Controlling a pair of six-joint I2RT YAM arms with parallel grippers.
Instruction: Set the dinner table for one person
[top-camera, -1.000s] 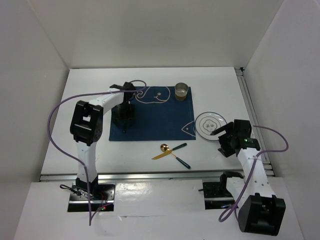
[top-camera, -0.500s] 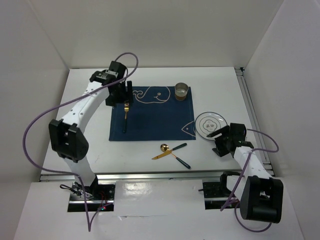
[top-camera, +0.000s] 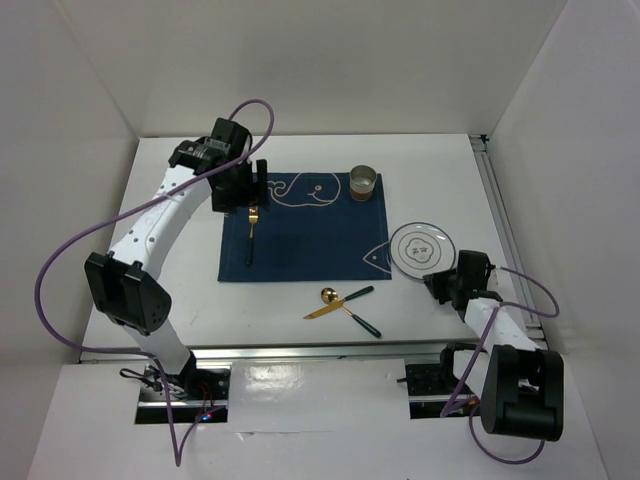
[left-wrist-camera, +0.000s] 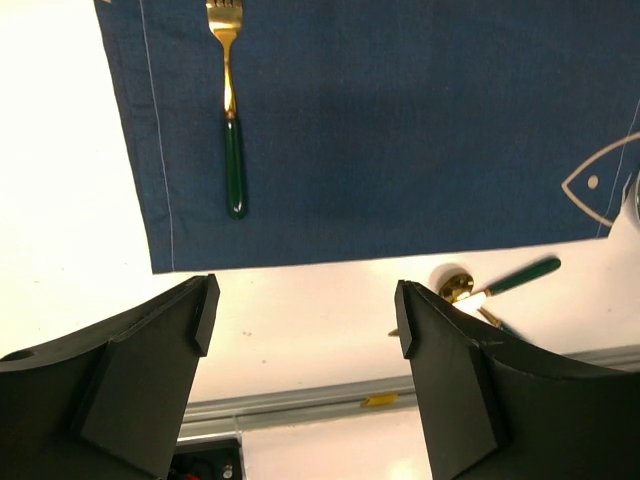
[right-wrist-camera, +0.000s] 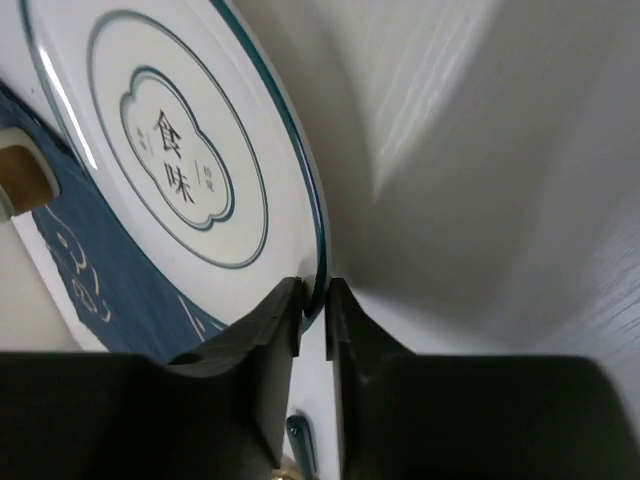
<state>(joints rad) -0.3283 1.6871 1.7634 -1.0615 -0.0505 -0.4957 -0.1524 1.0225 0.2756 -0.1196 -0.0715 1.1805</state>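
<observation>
Top external view shows the dinner table (top-camera: 420, 170) filling the booth, white and flat, with a navy whale-print placemat (top-camera: 310, 240) lying near its middle. A gold fork with a green handle (top-camera: 251, 235) lies on the left part of the placemat, tines pointing far. The left gripper (top-camera: 258, 183) hangs above the fork's far end. In the left wrist view its fingers (left-wrist-camera: 170, 350) stand wide apart with nothing between them, and the fork (left-wrist-camera: 231, 110) lies clear of them.

A small cup (top-camera: 364, 183) stands on the far right corner of the placemat. A white plate with a teal rim (top-camera: 420, 246) sits just beside the placemat's right edge. The right gripper (top-camera: 434, 279) is at the plate's near rim. In the right wrist view the two fingers (right-wrist-camera: 270, 330) are drawn narrow and pinch that rim of the plate (right-wrist-camera: 180, 170) between them.

On the bare tabletop, near of the placemat, a gold spoon (top-camera: 327, 295) and a gold knife (top-camera: 318, 313) lie crossed, both with green handles.
</observation>
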